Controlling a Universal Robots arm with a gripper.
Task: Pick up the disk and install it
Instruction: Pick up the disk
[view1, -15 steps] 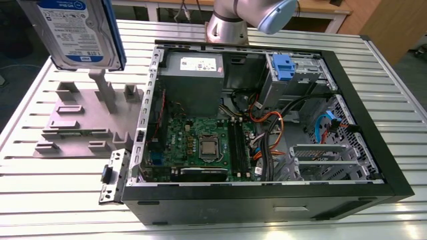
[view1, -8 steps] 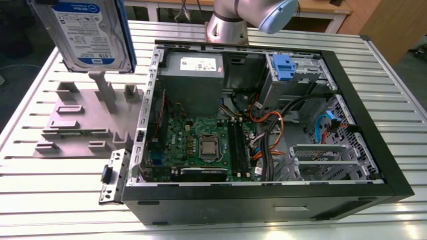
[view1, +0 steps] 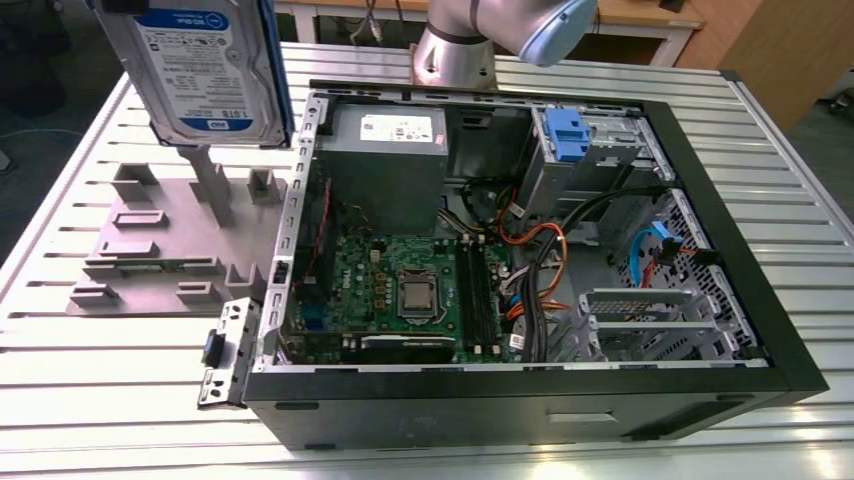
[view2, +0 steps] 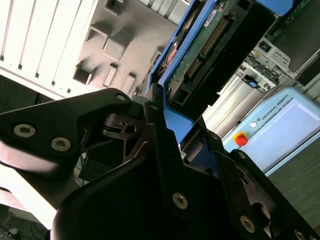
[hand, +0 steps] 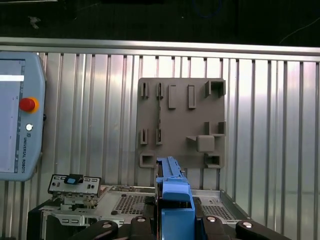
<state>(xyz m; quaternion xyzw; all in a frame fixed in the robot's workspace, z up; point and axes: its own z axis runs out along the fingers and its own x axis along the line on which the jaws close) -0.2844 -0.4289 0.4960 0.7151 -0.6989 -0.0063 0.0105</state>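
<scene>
Ribbed metal tabletop (view1: 107, 380) carries the open computer case (view1: 534, 395) and grey fixture plate (view1: 147, 240) — hand (hand: 175, 220) clamps the disk (view1: 200, 70) above.

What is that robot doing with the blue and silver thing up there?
The robot arm has its gripper closed on the disk, clamping its blue rail. It holds the disk up in the air above the grey holder plate. The open computer case sits beside the plate on the metal table. The disk is not inside the case yet.
</scene>
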